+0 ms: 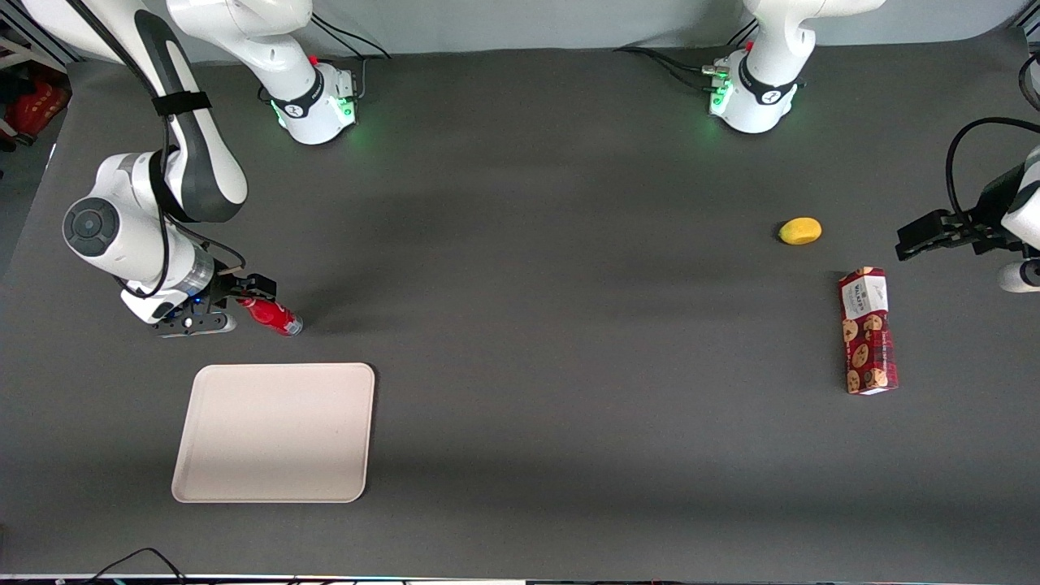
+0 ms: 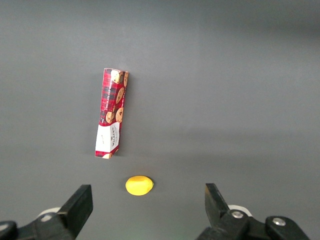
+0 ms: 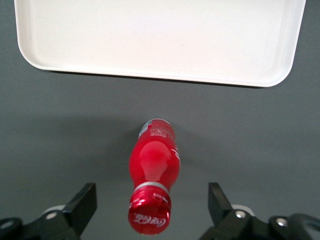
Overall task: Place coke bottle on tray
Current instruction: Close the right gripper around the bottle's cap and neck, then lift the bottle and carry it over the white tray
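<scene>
Gripper (image 1: 248, 294) low over table at working arm's end, fingers (image 3: 82, 205) spread wide either side of coke bottle's cap, not touching it. Coke bottle (image 1: 272, 316) appears to stand upright on dark table (image 1: 528, 268), between open fingers; nothing grasped. Cream tray (image 1: 275, 432) empty, near bottle, nearer front camera, apart from it. Toward parked arm's end: cookie box (image 1: 868, 331) lying flat, lemon (image 1: 800, 231) near it, farther from camera.
</scene>
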`<state>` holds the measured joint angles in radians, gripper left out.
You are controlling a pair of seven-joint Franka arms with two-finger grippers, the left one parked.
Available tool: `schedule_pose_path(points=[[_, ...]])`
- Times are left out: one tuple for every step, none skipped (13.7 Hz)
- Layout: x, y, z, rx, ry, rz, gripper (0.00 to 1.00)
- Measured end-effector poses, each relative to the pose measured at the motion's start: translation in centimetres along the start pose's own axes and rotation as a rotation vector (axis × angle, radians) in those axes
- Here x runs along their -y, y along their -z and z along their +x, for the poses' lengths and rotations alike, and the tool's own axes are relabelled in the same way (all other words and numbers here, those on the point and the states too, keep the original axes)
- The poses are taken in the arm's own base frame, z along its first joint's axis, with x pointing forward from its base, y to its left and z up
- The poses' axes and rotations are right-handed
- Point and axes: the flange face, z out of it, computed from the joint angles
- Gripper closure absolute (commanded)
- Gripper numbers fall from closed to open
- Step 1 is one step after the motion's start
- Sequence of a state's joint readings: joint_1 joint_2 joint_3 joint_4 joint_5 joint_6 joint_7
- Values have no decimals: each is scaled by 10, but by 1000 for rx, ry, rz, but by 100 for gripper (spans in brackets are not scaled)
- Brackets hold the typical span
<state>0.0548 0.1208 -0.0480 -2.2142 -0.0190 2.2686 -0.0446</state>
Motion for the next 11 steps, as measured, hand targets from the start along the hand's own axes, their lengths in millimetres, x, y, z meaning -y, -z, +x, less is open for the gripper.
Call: schedule_pose_path(points=[[0, -1, 0, -3, 1, 0, 21], [0, -2, -1, -2, 1, 0, 29], [0, -4, -2, 1, 1, 0, 41], [0, -4, -3, 2, 1, 0, 57], [0, -4, -3, 2, 1, 0, 71], [0, -4, -3, 2, 1, 0, 84], [0, -4, -3, 1, 1, 0, 95], [0, -3, -3, -1, 2, 0, 100], [0, -2, -3, -1, 2, 0, 100], [0, -3, -3, -1, 2, 0, 100], [0, -2, -3, 0, 2, 0, 100]])
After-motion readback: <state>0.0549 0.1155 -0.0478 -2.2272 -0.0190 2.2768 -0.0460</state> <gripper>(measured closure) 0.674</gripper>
